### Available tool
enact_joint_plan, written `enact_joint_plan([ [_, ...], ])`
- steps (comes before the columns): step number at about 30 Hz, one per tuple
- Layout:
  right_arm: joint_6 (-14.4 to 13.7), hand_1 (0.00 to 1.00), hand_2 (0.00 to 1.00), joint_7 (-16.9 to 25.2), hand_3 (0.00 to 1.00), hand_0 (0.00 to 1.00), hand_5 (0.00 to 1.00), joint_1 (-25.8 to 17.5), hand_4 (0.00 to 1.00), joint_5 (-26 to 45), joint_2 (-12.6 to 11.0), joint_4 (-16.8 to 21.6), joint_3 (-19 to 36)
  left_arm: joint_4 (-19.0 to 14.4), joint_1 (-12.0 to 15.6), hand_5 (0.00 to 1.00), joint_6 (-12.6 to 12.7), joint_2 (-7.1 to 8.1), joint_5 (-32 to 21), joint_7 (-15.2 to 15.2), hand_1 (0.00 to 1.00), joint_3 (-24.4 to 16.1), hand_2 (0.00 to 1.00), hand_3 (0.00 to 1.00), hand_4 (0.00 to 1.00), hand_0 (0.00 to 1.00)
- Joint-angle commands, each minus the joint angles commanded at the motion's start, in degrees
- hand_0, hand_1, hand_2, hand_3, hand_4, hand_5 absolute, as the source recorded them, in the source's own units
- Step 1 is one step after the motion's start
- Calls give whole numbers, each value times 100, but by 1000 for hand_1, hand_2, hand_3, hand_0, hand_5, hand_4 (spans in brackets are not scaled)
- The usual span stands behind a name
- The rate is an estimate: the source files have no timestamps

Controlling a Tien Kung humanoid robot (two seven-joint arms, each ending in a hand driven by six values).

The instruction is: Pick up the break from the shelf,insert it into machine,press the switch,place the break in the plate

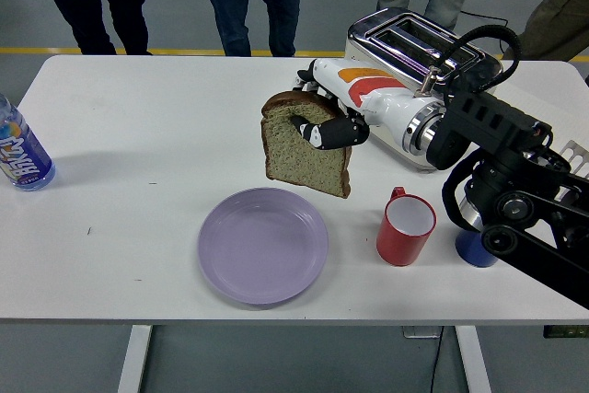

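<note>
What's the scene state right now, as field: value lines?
right hand: shut on bread slice
bread slice: held upright in the air, above the plate's far right edge
plate: purple, nothing on it
toaster: far right, slots showing no bread
red mug: right of plate
blue mug: mostly hidden behind the arm
bottle: left edge of table
left hand: not in view

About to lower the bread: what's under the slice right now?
Held by the right hand, the bread slice hangs over bare white table, just above the purple plate's far rim. Nothing else shows there.
</note>
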Motion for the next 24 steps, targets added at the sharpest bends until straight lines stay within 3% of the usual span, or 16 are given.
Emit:
enact_joint_plan([
  [18, -94, 148, 403, 58, 477, 75, 28, -241, 422, 695, 230, 19, -314, 0, 1, 800, 0, 2, 10, 2, 497, 1, 502, 538, 332, 628],
  [24, -166, 147, 401, 124, 476, 75, 28, -307, 423, 1087, 404, -154, -424, 0, 18, 798, -9, 1, 67, 11, 496, -20, 502, 539, 331, 629],
])
